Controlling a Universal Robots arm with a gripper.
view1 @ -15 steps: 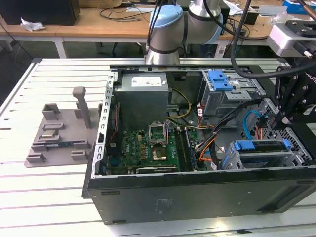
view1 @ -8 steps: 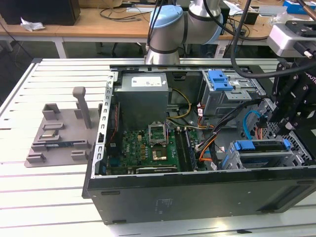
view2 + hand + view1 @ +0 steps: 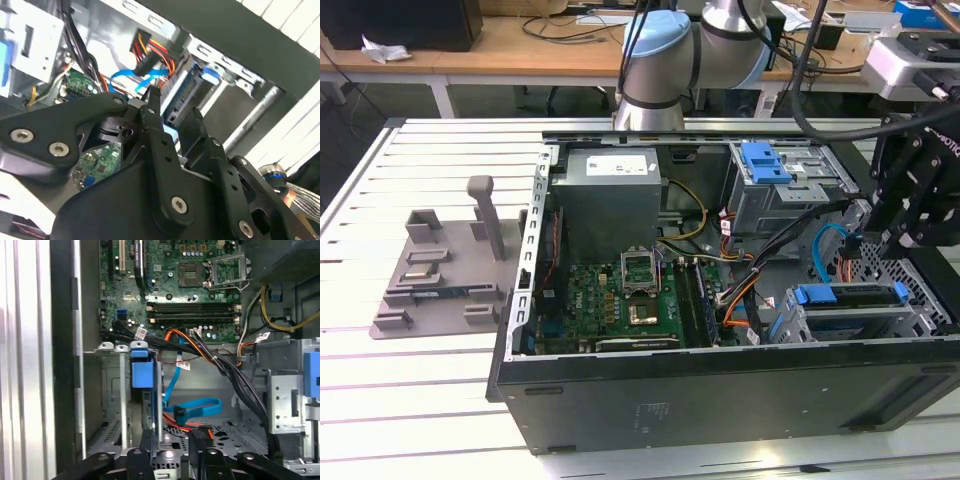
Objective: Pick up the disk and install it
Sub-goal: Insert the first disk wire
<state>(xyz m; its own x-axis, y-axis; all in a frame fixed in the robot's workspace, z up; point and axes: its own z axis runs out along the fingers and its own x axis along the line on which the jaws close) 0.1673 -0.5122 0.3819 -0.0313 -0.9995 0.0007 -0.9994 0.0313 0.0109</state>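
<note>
So the disk (image 3: 850, 296) is sitting in the lower drive cage (image 3: 840, 322) at the front corner of the case (image 3: 720, 400), on the exterior view's right. You mostly see its blue rail along the top edge, lying level with the cage's rim. In the first wrist view the disk (image 3: 141, 374) shows edge-on in its slot, blue tab facing the camera. In the second wrist view it (image 3: 182, 95) sits just past the fingertips.

The gripper (image 3: 900, 240) hangs over that same corner of the case, just above the cage. In both wrist views its fingers (image 3: 147, 440) are spread apart with nothing pinched between them. The disk lines up with the gap but lies beyond it, and I can't tell whether a fingertip touches it. Same story for the gripper (image 3: 174, 112) in the second wrist view: black fingers apart, drive behind them.

A blue data cable (image 3: 200, 405) loops across the case floor right beside the cage, with red and orange wires (image 3: 182, 427) bunched under it. Further in there's the motherboard (image 3: 620, 300), lying flat, and the grey power supply (image 3: 610, 195) behind it. The other drive bay (image 3: 780, 195) has a blue bracket (image 3: 765, 160) on top.

Outside the case, a grey fixture (image 3: 440, 265) sits on the slatted table (image 3: 420, 380), well off to the exterior view's left.
</note>
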